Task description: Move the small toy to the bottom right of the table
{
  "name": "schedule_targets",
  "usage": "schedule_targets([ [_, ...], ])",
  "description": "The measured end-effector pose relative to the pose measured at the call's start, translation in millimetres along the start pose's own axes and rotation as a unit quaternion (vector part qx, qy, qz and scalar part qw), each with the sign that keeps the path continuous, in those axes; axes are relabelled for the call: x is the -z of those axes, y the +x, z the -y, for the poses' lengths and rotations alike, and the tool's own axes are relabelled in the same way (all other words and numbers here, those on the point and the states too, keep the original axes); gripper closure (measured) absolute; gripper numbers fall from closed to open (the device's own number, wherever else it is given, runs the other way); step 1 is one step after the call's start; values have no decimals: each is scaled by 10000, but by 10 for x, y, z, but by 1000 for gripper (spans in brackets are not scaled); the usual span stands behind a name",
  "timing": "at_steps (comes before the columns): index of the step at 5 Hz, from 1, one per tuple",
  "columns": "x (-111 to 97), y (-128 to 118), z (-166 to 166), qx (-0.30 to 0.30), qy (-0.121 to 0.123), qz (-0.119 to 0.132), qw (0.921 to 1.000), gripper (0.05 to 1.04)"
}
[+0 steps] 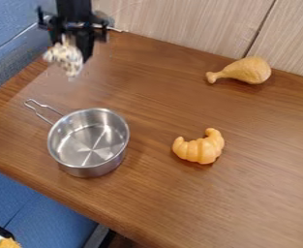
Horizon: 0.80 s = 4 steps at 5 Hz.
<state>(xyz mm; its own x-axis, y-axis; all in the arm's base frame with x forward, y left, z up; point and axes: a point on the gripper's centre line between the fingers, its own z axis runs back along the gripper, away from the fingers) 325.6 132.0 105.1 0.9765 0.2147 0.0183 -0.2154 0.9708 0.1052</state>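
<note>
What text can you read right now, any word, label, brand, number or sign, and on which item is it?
None. I can make out no lettering, number or sign on the metal pot, the croissant toy, the drumstick toy, the speckled item at the tool or the wooden table.

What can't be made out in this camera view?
- Mottled toy: too blurred to identify; its upper part is hidden by the gripper.
- Arm: cut off by the top edge.
- Table: its bottom right corner is cut off by the frame edges.
- Orange item, lower left: cut off by the bottom edge, kind unclear.
- Pot: its underside faces away from the camera.
</note>
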Motion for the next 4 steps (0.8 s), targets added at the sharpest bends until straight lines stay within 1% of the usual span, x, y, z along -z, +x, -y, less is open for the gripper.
schedule_targets([
  [1, -219, -53, 371, 221, -581, -83, 9980, 620],
  [2, -447, -301, 773, 610, -782, 46, 9951, 620],
  [3, -478, -685, 1098, 1081, -825, 37, 9907, 620],
  [4, -393, -1072, 1370, 1620, -728, 131, 9840, 620],
])
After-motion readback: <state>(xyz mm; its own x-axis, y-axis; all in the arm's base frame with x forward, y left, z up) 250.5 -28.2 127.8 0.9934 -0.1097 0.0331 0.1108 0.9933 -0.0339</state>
